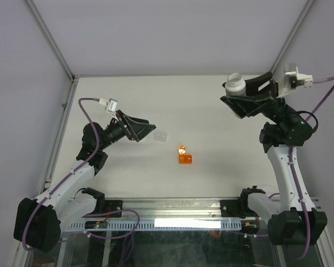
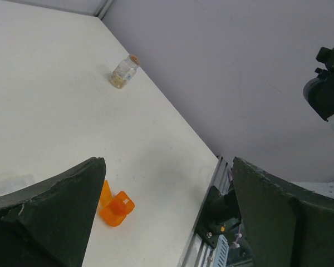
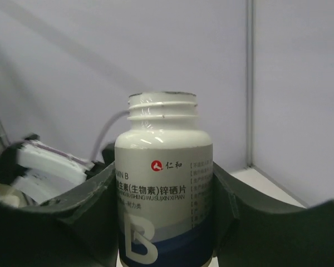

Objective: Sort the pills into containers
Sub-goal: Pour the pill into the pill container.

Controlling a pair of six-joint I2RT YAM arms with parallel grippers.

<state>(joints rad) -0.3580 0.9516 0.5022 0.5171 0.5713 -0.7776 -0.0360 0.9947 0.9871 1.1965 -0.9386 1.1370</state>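
Note:
My right gripper [image 1: 237,100] [image 3: 164,233] is shut on an uncapped white bottle [image 1: 235,84] [image 3: 164,167] with a dark blue band. It holds the bottle upright, high over the table's far right. My left gripper [image 1: 147,132] [image 2: 167,164] is open and empty, well above the table's left half. To its right stand a small clear corked vial [image 1: 182,148] [image 2: 124,72] and a stubby translucent orange cup [image 1: 185,159] [image 2: 117,207], far apart. Pale tan bits that look like pills [image 2: 119,81] lie inside the vial. I see no loose pills on the table.
A small clear plastic piece [image 1: 162,136] lies just right of the left gripper's tips. Grey walls close in the white table [image 1: 222,178] on three sides. A metal rail [image 1: 172,208] with the arm bases runs along the near edge.

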